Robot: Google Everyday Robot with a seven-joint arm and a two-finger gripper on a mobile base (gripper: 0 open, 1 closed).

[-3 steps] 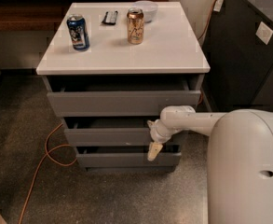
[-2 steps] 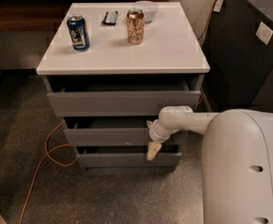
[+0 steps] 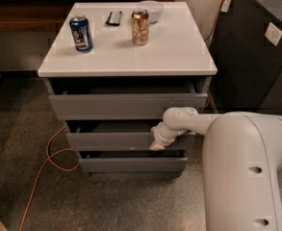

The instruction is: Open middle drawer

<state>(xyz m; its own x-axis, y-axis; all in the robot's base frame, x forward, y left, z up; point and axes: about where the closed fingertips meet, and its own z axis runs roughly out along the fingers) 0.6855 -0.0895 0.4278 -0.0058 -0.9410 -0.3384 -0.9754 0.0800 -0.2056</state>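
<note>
Gripper against right end of middle drawer, below front-right corner of white tabletop. Grip state: open at least partly; cannot tell if closing. Drawer looks barely out. Catch top lip, pull straight, square to front edge.

White top — blue can, gold can, snack bar, bowl; gripper below it.

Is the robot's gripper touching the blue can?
No, the gripper is down at the front of the middle drawer, near its right end, while the blue can stands up on the white top.
</note>
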